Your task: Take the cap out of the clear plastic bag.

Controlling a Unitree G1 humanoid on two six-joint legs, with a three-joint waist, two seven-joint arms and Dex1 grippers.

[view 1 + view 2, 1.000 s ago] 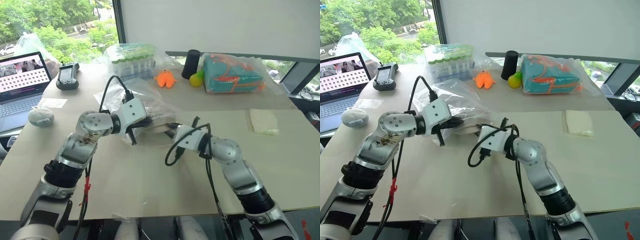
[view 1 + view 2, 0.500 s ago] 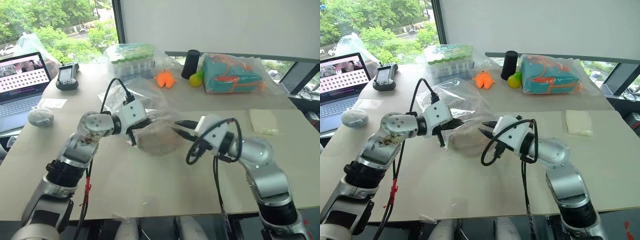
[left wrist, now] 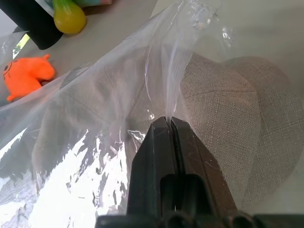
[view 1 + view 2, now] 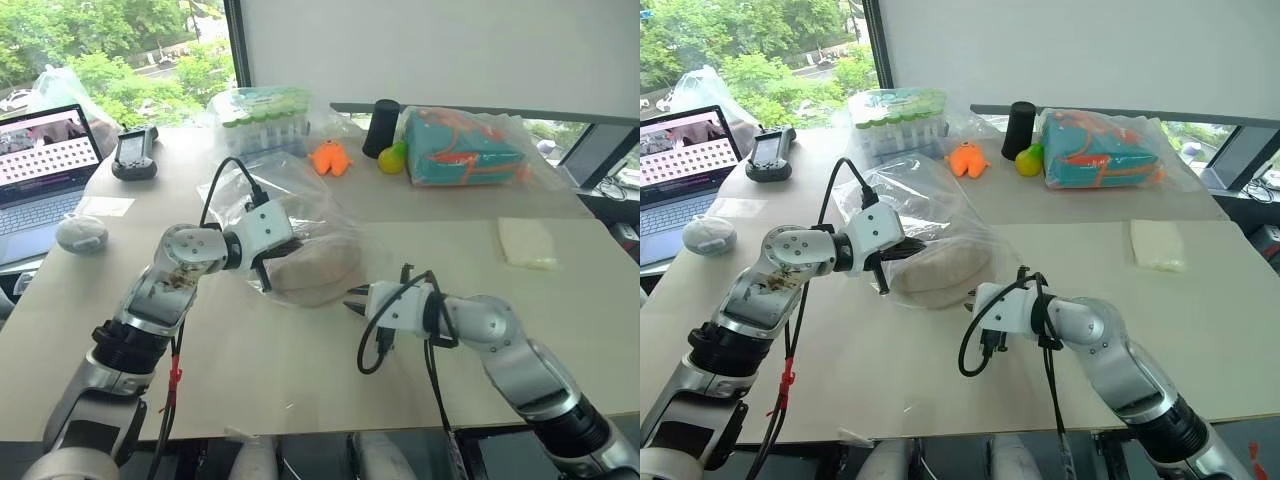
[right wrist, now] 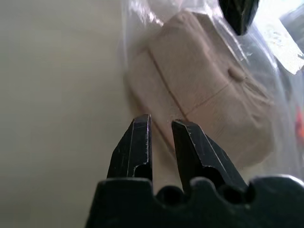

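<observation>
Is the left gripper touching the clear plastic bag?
Touching. The left wrist view shows the left gripper shut on a fold of the clear plastic bag, film rising straight from between its fingertips.

Near half of table (image 4: pixel 300 390) is bare, open for either arm. Centre blocked by clear plastic bag (image 4: pixel 300 215) with cap (image 4: pixel 315 270) inside, left gripper (image 3: pixel 170 124) pinching the film. Far edge crowded: tube pack (image 4: pixel 262 118), orange toy (image 4: pixel 330 157), black cylinder (image 4: pixel 381 127), teal bundle (image 4: pixel 462 148). Laptop (image 4: pixel 45 160) far left.
</observation>
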